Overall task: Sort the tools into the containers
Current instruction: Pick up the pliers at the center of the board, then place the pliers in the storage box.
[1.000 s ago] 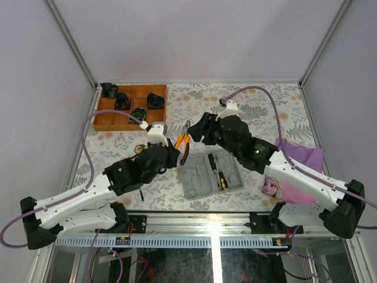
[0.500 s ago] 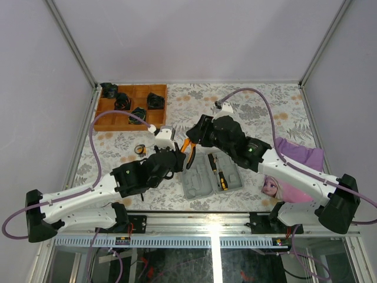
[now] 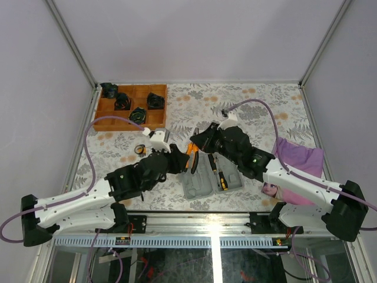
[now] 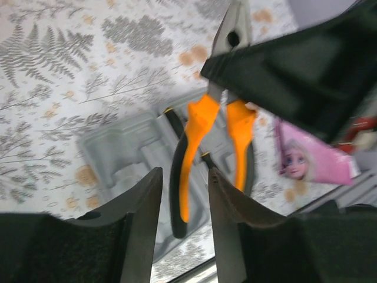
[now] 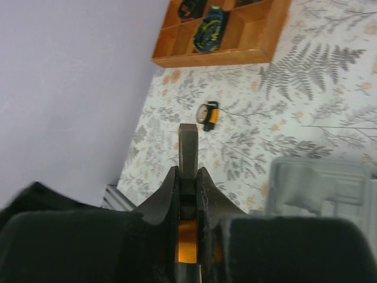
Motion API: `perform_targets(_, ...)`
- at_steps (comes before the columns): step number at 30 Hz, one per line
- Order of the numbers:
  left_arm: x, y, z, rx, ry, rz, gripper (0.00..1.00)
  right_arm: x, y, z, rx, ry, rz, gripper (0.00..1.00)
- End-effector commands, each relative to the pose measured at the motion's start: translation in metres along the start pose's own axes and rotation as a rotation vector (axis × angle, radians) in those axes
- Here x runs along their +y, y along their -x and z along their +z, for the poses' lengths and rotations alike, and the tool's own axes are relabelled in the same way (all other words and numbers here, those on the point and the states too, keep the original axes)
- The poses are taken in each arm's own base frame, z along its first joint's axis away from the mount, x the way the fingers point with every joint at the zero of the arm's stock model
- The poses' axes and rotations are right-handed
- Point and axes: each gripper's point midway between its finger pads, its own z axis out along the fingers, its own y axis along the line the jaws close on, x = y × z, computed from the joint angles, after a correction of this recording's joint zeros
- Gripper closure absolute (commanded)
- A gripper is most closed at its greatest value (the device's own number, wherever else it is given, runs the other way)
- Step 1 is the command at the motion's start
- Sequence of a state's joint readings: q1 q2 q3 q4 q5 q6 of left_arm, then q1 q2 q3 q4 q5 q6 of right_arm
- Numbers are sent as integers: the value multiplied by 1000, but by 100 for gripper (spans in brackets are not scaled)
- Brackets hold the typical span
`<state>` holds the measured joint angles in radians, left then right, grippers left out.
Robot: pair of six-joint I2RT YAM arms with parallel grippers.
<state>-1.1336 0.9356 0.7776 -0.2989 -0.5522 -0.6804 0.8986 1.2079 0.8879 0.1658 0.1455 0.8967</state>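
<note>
The orange-and-black pliers (image 3: pixel 191 151) hang in the air over the left end of the open grey case (image 3: pixel 199 181). My right gripper (image 3: pixel 199 140) is shut on their metal head (image 5: pixel 188 147), which sticks out past the fingertips. My left gripper (image 3: pixel 180 160) is open. Its fingers stand on either side of one pliers handle (image 4: pixel 197 127) with a gap showing. A black-and-orange screwdriver (image 3: pixel 217 171) lies in a recess of the case. The round orange tape measure (image 3: pixel 140 149) sits on the cloth to the left; the right wrist view shows this tape measure (image 5: pixel 207 112) beyond the pliers' tip.
A wooden divided tray (image 3: pixel 101 122) with several dark items stands at the back left. A purple cloth (image 3: pixel 301 154) and a pink picture card (image 3: pixel 272 187) lie right of the case. Metal frame rails edge the flower-patterned table.
The right gripper has closed on the pliers' head. The left gripper, which held the handles, has opened. Both arms and the pliers have stayed about where they were, over the case.
</note>
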Motion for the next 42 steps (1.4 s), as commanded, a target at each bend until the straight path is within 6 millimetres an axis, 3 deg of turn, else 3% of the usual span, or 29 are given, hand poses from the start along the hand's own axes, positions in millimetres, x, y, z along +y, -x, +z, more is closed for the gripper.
perform_targets(1, -29, 39, -17, -116, -132, -118, 57, -3, 35, -9, -137, 3, -18, 100)
perform_targets(5, -30, 42, -24, -111, -151, -129, 45, -25, 53, -19, -211, -61, -17, 100)
perform_targets(12, -2, 13, -14, -15, -18, -132, 43, -73, 76, -48, -267, -304, -236, 100)
perform_targets(15, 19, -7, -3, 67, 79, -158, 45, -78, 68, -62, -179, -321, -378, 100)
perform_targets(19, 64, -42, 11, 196, 248, -242, 48, -95, 55, -79, -123, -351, -434, 100)
perform_targets(23, 83, -80, 21, 293, 284, -309, 47, -109, 42, -88, -72, -385, -429, 100)
perform_targets(32, 80, -114, 46, 381, 217, -406, 47, -118, 29, -89, -47, -380, -408, 100)
perform_targets(42, 89, -126, 60, 397, 227, -411, 62, -119, 29, -92, -51, -375, -408, 100)
